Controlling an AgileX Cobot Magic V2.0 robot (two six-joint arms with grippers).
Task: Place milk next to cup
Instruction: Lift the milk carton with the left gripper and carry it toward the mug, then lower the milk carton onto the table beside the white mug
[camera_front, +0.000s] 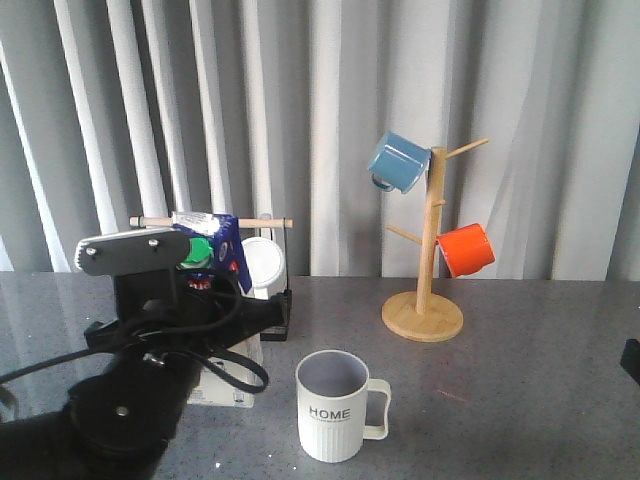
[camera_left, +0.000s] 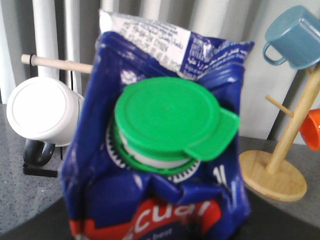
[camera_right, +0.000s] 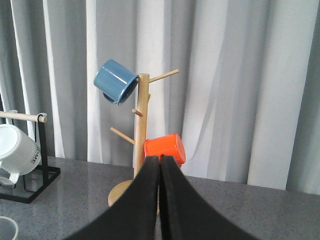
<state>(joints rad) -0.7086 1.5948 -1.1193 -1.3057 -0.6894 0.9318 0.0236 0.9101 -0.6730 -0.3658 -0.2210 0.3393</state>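
The tall blue-and-white milk carton with a green round cap (camera_front: 212, 250) is held in the left end effector above the grey table (camera_front: 520, 390), near the cream ribbed "HOME" mug (camera_front: 335, 405) but apart from it, so placing remains. The left end effector (camera_front: 190, 320) grips the carton. The right end effector (camera_right: 160, 200) is closed, empty.
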